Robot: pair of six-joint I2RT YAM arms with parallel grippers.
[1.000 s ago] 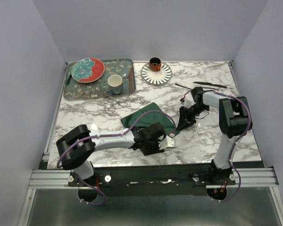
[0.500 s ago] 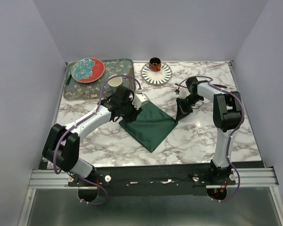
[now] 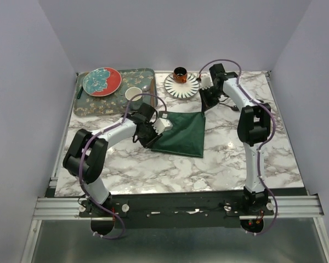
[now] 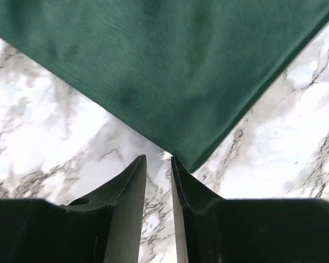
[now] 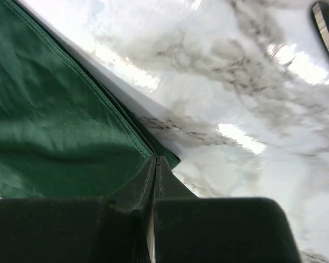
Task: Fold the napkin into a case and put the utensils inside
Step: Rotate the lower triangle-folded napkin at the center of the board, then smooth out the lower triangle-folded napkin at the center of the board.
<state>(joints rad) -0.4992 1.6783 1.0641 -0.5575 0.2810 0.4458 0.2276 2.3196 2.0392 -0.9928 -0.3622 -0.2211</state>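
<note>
Right pincer (image 5: 155,160) clamped on napkin (image 5: 60,126) corner, likely to hold cloth taut. Left pincer (image 4: 158,160) narrowly apart, empty, beside other corner, poised for fold.

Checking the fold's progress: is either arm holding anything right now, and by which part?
The right gripper pinches the napkin by one corner, jaws shut. The left gripper holds nothing; its jaws stand slightly apart beside another corner.

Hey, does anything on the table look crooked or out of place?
Nothing spilled or broken. The napkin lies lopsided on the table, its near edge slanting: the right gripper pinches its far right corner, and the left gripper is open beside its left corner.
</note>
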